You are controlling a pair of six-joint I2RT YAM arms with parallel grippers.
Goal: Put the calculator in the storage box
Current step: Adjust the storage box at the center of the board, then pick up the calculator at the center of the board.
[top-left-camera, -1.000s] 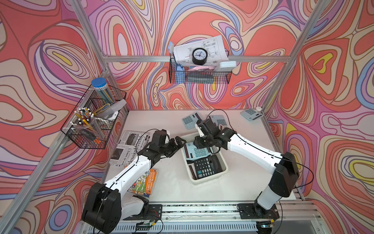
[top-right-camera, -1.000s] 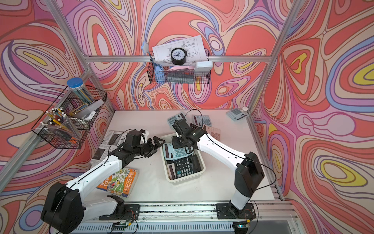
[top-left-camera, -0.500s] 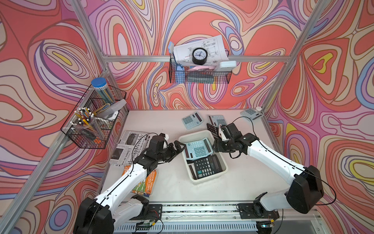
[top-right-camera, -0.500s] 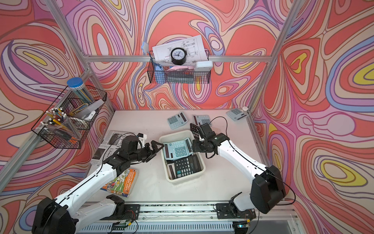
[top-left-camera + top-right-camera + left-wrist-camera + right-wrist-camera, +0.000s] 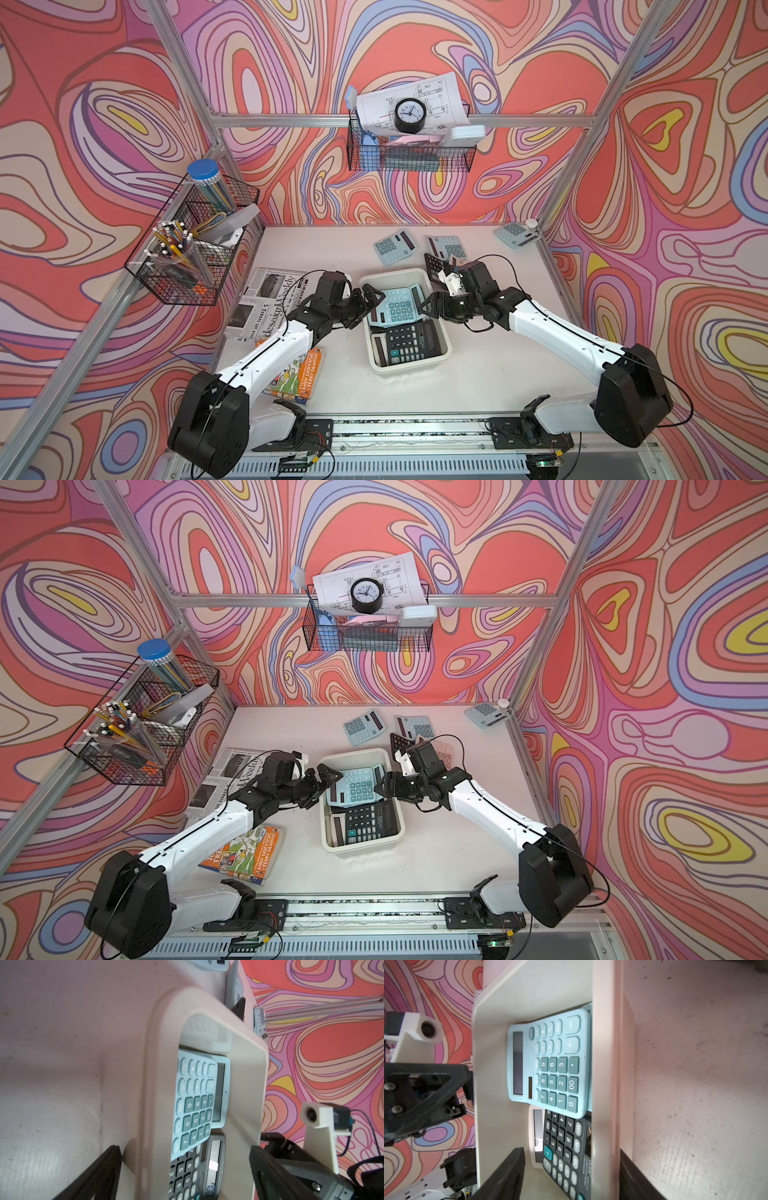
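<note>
The light blue calculator (image 5: 397, 306) already lies in the storage box (image 5: 415, 368), just ahead of both grippers' fingertips, overlapping a black calculator (image 5: 411, 343). The left gripper (image 5: 368, 307) gapes wide and the right gripper (image 5: 427, 308) is partly spread, both empty. It looks light, rigid and smooth, so pinch it across its long edges.

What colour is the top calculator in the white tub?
Light blue calculator, darker teal number keys; clearest in the right wrist view.

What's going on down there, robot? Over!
Left hand open, right hand open, flanking storage box. Blue calculator inside, atop black calculator. Nothing in the way.
</note>
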